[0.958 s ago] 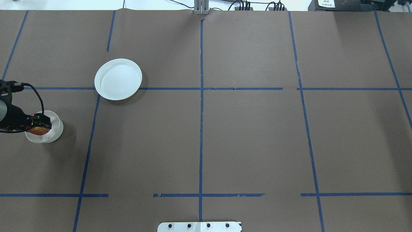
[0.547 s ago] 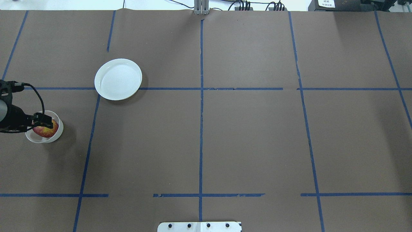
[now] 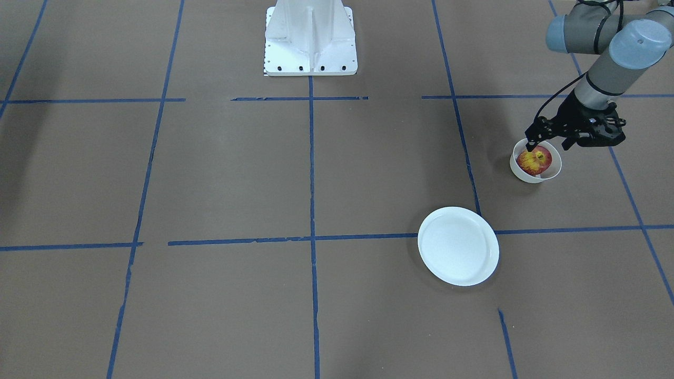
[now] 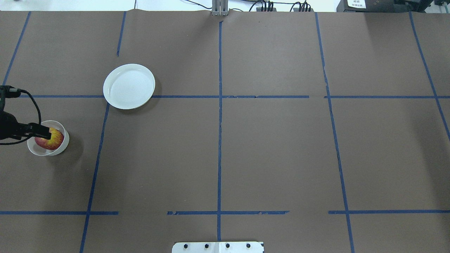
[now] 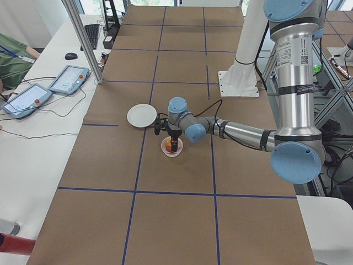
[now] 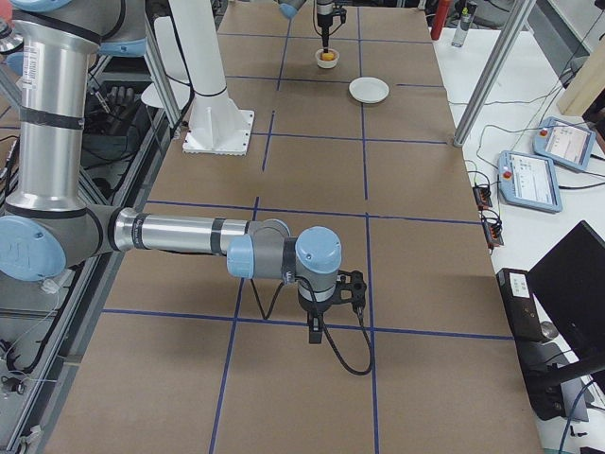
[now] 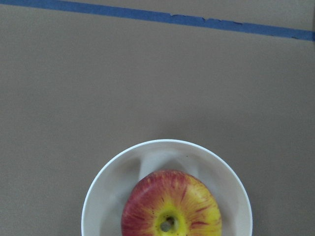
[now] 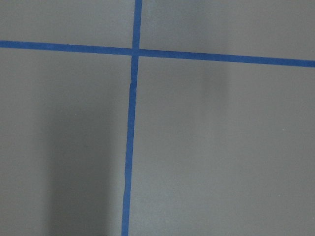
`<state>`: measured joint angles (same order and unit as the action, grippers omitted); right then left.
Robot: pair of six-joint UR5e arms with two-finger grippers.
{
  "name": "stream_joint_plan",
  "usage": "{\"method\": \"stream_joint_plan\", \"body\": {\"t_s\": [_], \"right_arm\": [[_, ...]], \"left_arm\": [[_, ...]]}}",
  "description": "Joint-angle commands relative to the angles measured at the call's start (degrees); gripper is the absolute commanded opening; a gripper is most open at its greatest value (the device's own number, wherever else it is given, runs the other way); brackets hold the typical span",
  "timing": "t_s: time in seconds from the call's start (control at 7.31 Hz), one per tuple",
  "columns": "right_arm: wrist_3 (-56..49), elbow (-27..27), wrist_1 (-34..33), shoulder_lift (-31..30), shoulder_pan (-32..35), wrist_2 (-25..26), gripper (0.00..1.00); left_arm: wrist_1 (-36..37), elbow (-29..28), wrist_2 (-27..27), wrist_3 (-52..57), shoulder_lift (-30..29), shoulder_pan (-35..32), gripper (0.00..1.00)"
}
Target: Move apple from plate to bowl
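The red and yellow apple lies in the small off-white bowl at the table's left edge. It has room around it in the bowl in the left wrist view, stem dimple up. My left gripper is open just above the bowl and holds nothing. The apple lies free below its fingers. The white plate is bare, further in on the table. My right gripper shows only in the exterior right view, low over the table, and I cannot tell whether it is open or shut.
Brown paper with blue tape lines covers the table. The white robot base stands at the table's middle near edge. The plate lies apart from the bowl.
The left gripper let go of the apple, which now rests in the bowl. The gripper has opened and risen a little, off the apple.
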<state>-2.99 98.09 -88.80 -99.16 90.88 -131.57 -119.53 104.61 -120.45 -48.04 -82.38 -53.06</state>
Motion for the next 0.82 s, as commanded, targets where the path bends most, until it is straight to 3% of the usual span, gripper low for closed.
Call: {"method": "stream_joint_plan", "body": {"t_s": [0.0,0.41,0.55,0.68], "right_arm": [[0.0,0.0,0.0,-0.1,0.0,0.0,1.0],[0.0,0.0,0.0,0.0,0.0,0.0,1.0],[0.0,0.0,0.0,0.0,0.0,0.0,1.0],[0.0,0.0,0.0,-0.1,0.0,0.0,1.0]], "left_arm": [[9.2,0.2,-3.4,22.9,-0.4,-11.6,0.99],[37.7,0.1,-5.1,52.7,-7.9,-32.1,1.0],[41.8,-0.7,-10.8,56.2,-7.0,-37.7,1.0],[40.2,-1.9,-15.7,56.3,-3.9,-38.9,1.0]]}}
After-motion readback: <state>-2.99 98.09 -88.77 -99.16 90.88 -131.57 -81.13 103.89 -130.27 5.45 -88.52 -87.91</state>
